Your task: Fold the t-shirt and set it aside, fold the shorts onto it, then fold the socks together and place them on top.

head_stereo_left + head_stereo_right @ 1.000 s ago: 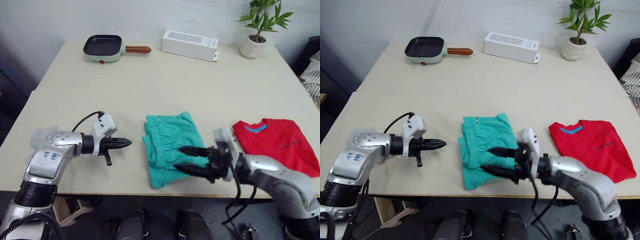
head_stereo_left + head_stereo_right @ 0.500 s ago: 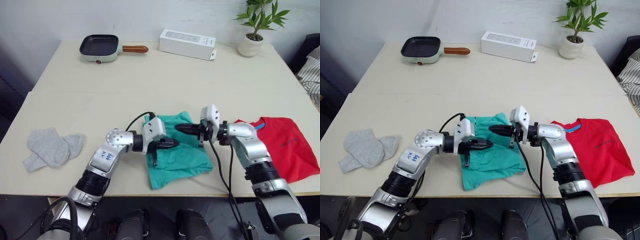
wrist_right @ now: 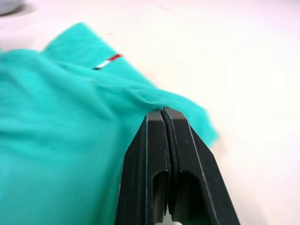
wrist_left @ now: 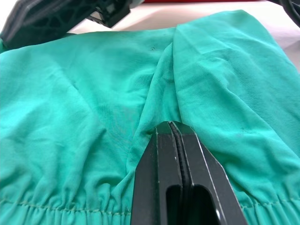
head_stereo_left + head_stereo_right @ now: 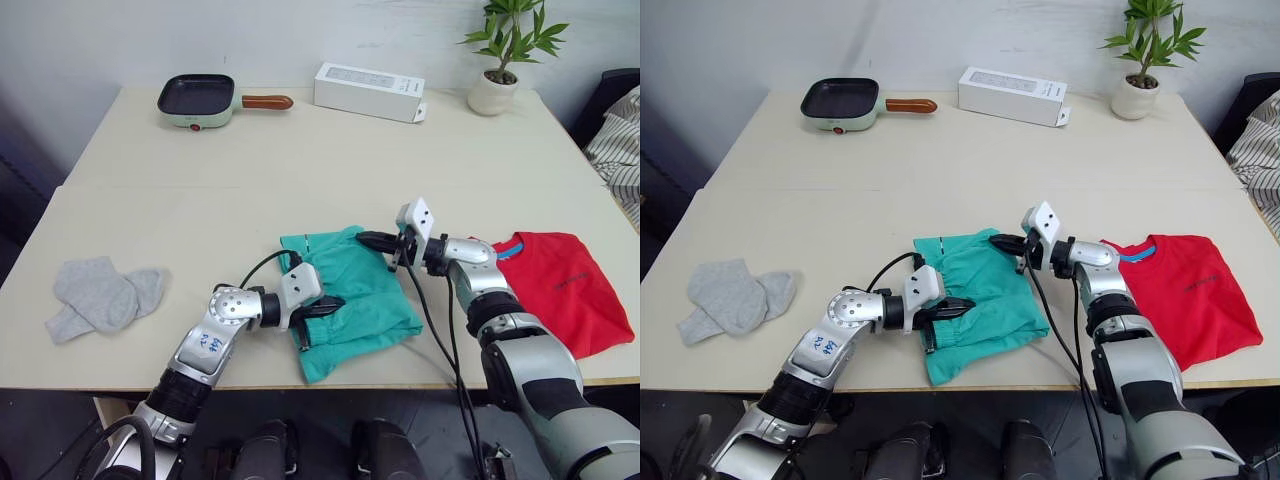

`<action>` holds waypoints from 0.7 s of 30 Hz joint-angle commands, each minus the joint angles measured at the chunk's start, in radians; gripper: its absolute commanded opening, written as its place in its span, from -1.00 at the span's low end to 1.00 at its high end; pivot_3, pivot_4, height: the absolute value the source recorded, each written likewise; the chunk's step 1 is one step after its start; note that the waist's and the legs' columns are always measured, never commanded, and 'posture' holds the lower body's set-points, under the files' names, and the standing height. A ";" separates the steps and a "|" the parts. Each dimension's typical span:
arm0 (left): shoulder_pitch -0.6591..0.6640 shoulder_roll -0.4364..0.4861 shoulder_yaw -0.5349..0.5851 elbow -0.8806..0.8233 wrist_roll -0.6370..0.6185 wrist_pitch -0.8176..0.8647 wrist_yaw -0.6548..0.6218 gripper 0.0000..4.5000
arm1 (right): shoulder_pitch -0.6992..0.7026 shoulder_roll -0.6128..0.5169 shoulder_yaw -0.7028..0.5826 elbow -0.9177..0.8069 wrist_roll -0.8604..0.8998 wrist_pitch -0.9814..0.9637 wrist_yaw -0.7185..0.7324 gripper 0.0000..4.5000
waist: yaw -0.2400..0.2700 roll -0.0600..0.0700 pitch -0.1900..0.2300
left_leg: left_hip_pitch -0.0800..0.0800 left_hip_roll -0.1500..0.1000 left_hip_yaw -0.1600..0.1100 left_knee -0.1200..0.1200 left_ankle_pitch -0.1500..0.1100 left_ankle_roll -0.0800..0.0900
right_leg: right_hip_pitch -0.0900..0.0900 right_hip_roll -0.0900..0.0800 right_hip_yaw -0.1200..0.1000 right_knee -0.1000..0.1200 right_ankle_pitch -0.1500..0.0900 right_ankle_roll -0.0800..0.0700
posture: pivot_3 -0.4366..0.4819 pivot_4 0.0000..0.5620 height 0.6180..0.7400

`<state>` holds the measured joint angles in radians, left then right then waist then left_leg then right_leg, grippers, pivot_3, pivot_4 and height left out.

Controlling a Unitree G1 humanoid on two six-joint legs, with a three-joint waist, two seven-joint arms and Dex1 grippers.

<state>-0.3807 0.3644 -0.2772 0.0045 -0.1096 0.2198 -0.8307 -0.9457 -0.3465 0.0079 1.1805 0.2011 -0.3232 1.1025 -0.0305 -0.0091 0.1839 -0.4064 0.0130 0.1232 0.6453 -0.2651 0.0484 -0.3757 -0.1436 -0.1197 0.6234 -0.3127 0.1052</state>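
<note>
Teal and rumpled, the shorts (image 5: 350, 300) lie folded near the front edge of the table (image 5: 300, 170), between the grey socks (image 5: 100, 297) heaped far to the left and the red t-shirt (image 5: 555, 295) spread flat to the right, its blue neckband showing. The left gripper (image 4: 172, 129) rests shut on the teal cloth at the shorts' near left, beside the gathered waistband. The right gripper (image 3: 161, 115) is pinched tight on the shorts' far right edge, not far from a small red-and-white tag (image 3: 108, 61).
</note>
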 commanded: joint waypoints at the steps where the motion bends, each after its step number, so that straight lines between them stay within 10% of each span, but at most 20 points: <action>1: 0.002 -0.020 0.051 0.017 -0.018 -0.093 0.029 -1.00 | -0.034 -0.011 -0.091 -0.026 0.059 0.014 0.017 -0.99 | 0.000 0.002 0.001 | -0.001 0.000 0.000 0.001 0.000 0.001 | 0.000 0.000 0.000 0.000 0.000 0.000 | -0.05 -0.47 1.00; 12: -0.130 -0.044 0.100 0.144 -0.030 -0.086 0.036 -1.00 | 0.401 -0.087 -0.045 -0.772 0.145 0.274 0.190 -0.99 | 0.008 0.004 0.002 | -0.002 -0.001 -0.002 0.001 -0.001 0.002 | 0.001 0.000 -0.003 0.002 0.000 0.001 | -0.05 -0.47 1.00; 21: -0.184 -0.101 0.077 0.324 0.048 -0.120 0.103 -1.00 | 0.668 -0.145 0.073 -1.044 0.073 0.223 0.198 -0.99 | 0.008 0.004 0.003 | -0.001 -0.001 0.000 0.002 -0.003 -0.002 | 0.001 -0.001 -0.006 -0.001 0.000 0.001 | -0.05 -0.47 1.00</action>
<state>-0.5608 0.2585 -0.2002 0.3067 -0.0750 0.1157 -0.7378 -0.3000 -0.4659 0.0726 0.1962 0.2749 -0.0879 1.2786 -0.0228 -0.0055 0.1868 -0.4075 0.0120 0.1233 0.6468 -0.2681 0.0463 -0.3747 -0.1457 -0.1255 0.6221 -0.3123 0.1064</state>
